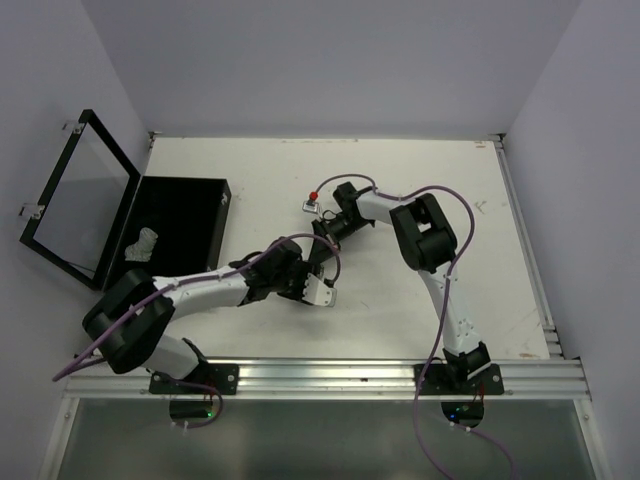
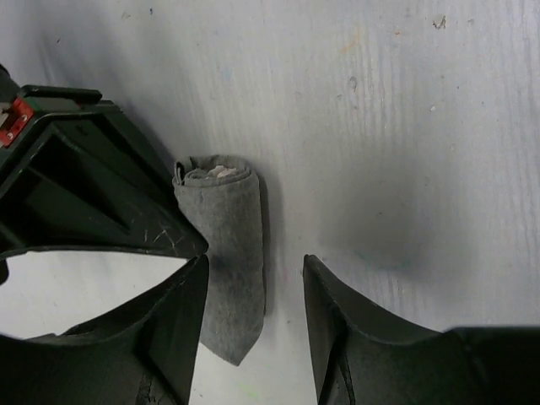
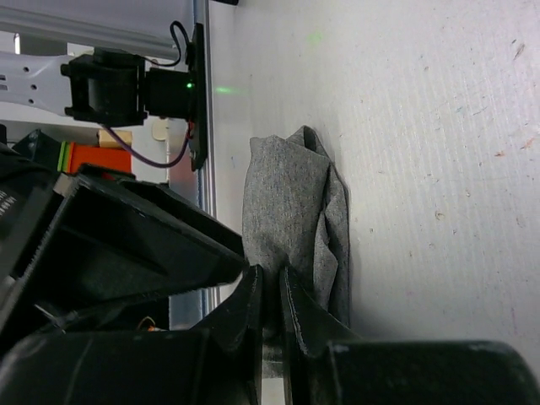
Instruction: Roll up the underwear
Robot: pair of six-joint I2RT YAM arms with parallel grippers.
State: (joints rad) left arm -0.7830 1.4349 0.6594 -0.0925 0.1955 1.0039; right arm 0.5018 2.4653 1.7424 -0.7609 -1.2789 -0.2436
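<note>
A heather grey underwear (image 2: 226, 253) lies rolled into a narrow tube on the white table, its coiled end facing away in the left wrist view. My left gripper (image 2: 253, 266) is open around its loose tail, with the left finger beside the roll and the right finger well apart from it. My right gripper (image 3: 270, 280) is shut on the edge of the same grey underwear (image 3: 291, 211), whose folds bunch up past the fingertips. From above, the left gripper (image 1: 318, 288) and right gripper (image 1: 326, 232) meet mid-table and hide the cloth. Another pale rolled underwear (image 1: 143, 243) lies in the black box.
The flat black box (image 1: 190, 200) stands at the table's left with its hinged lid (image 1: 75, 200) propped open against the wall. A small red-knobbed camera is mounted on the right gripper. A metal rail (image 1: 330, 375) runs along the near edge.
</note>
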